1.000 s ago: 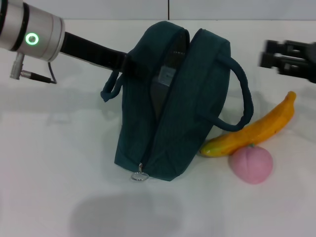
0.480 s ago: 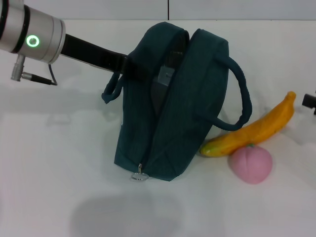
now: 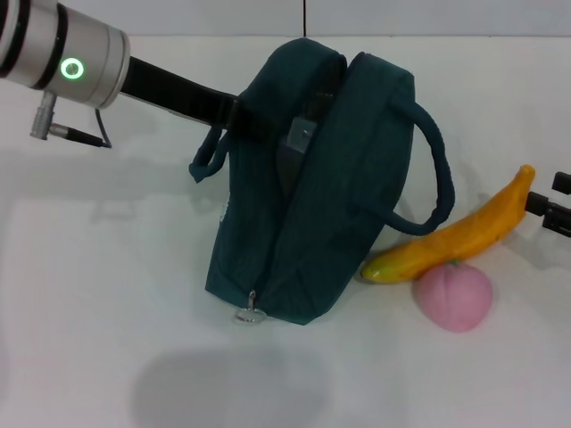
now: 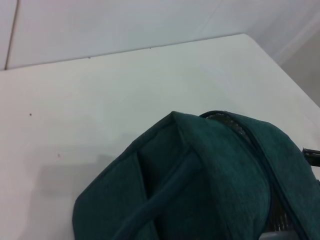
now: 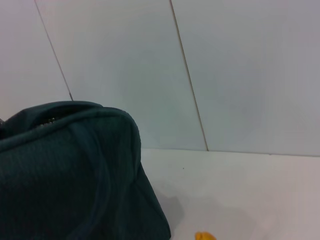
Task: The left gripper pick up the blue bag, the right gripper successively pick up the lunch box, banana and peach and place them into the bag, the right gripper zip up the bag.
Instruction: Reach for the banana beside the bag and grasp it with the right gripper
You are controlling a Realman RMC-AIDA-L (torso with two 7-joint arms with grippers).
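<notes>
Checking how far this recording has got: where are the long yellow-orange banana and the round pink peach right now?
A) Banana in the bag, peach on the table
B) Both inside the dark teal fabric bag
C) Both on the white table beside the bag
C: the banana and the peach both lie on the white table outside the bag.

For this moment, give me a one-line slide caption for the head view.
Left end effector at the standing, unzipped blue bag; banana and peach wait beside it on the table.
</notes>
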